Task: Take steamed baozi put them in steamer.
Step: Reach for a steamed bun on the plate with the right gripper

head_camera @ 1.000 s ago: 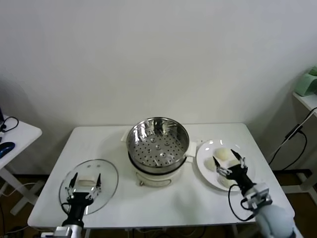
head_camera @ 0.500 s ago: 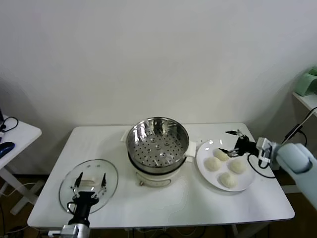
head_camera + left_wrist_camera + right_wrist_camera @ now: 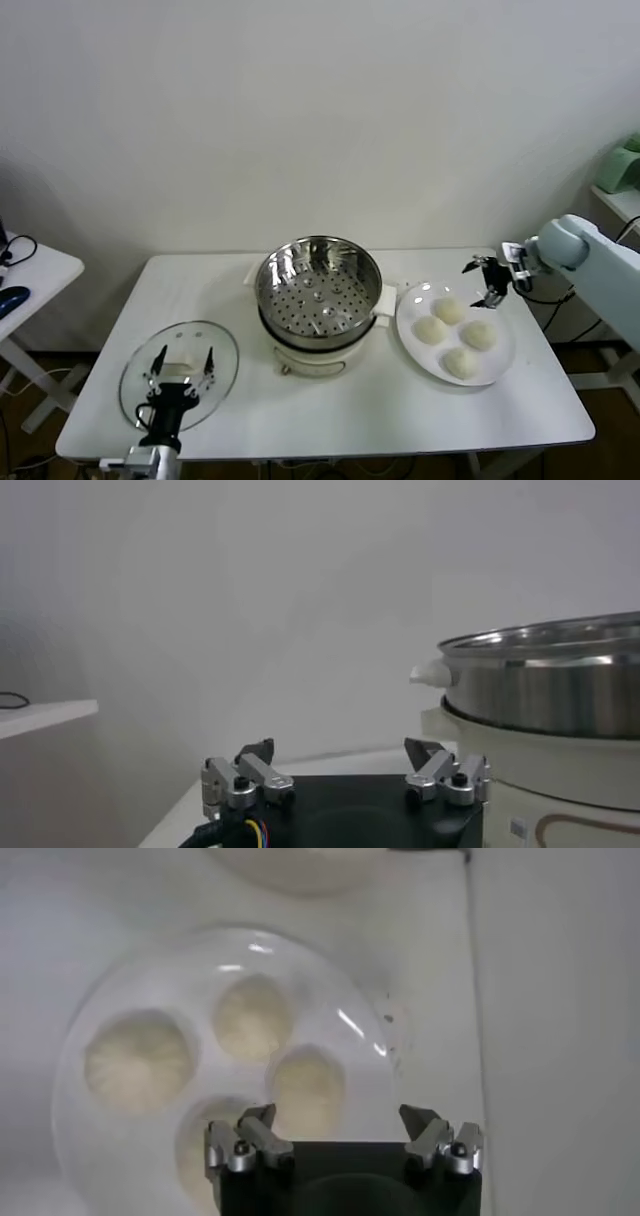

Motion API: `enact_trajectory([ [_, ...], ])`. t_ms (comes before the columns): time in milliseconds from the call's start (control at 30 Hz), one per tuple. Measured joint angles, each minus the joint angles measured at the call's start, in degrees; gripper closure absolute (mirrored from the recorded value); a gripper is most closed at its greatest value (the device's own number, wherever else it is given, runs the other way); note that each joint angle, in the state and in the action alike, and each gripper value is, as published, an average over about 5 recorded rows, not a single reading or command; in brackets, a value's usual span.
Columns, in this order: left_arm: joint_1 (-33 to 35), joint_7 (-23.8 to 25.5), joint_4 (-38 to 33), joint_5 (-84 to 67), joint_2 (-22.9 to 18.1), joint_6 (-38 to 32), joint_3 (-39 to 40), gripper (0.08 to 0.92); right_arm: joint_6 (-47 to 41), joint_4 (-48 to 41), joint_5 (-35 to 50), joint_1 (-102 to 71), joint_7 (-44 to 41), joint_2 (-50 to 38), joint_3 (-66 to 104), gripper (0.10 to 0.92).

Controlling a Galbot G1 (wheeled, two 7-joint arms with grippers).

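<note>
The steamer (image 3: pixel 318 290), a shiny perforated steel basket on a white base, stands empty at the table's middle. Several cream-white baozi (image 3: pixel 448 310) lie on a white plate (image 3: pixel 412 303) to its right. My right gripper (image 3: pixel 488 281) is open and empty, hovering over the plate's far right rim. In the right wrist view the baozi (image 3: pixel 307 1086) and the plate (image 3: pixel 330 978) lie below the right gripper (image 3: pixel 338 1123). My left gripper (image 3: pixel 183 364) is open over the glass lid (image 3: pixel 222 360) at front left. The left wrist view shows the left gripper (image 3: pixel 340 755) and the steamer (image 3: pixel 545 680).
The white table (image 3: pixel 330 410) ends close in front of the lid and the plate. A side table with a dark mouse (image 3: pixel 12 298) stands at the left. A green object (image 3: pixel 622 165) sits on a shelf at the far right.
My right arm swung from the plate's near side round to its far right and came lower, its gripper staying open and empty. The left gripper has barely moved.
</note>
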Motion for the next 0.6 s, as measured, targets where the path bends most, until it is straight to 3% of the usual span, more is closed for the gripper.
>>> enact_trajectory([
  [600, 1.1, -1.2, 0.6, -0.7, 0.8, 0.4, 0.1, 0.177, 1.5, -14.3, -6.4, -2.7, -0.9, 11.6, -0.6, 0.203],
])
